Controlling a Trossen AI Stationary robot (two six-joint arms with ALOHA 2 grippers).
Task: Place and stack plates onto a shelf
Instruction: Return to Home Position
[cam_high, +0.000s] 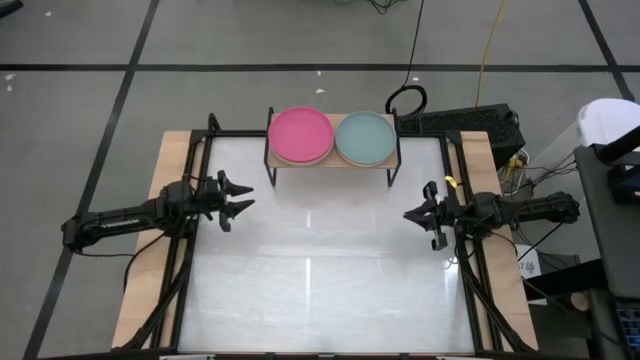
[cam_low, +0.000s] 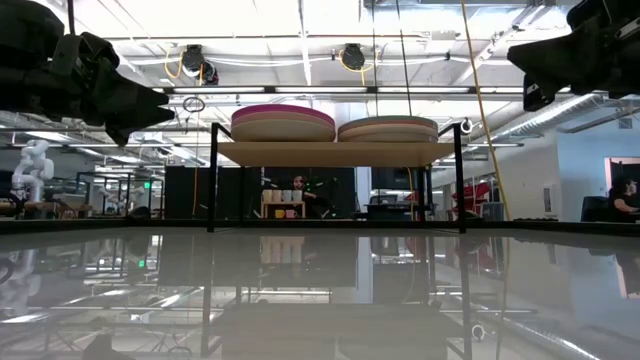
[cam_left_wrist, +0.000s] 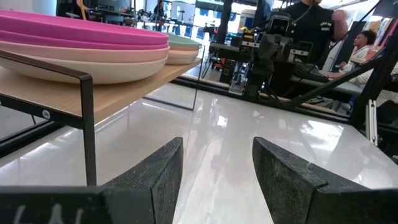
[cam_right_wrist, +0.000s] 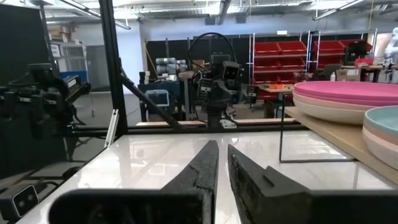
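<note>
My left gripper (cam_high: 243, 197) hangs over the table's left edge, in front of the shelf's left end and well apart from it, fingers (cam_left_wrist: 158, 171) about half open and holding nothing. My right gripper (cam_high: 408, 214) hangs opposite, in front of the shelf's right end, its fingers (cam_right_wrist: 202, 165) drawn in to a thin slit and also empty. The glossy white table (cam_high: 320, 280) lies between them, mirroring the ceiling lights.

At the table's far edge stands the shelf (cam_low: 330, 152), a light wooden board on thin black legs. All the plates sit on it in two stacks side by side, nearly touching and filling the board. The left stack (cam_high: 300, 135) has a magenta plate on top, with paler pink and beige rims below. The right stack (cam_high: 365, 138) has a teal plate on top, with pale pink and beige rims under it. Both stacks are level and matte, and the left one stands slightly taller.

Behind the shelf, a black cable (cam_high: 405, 98) loops on the grey floor.
</note>
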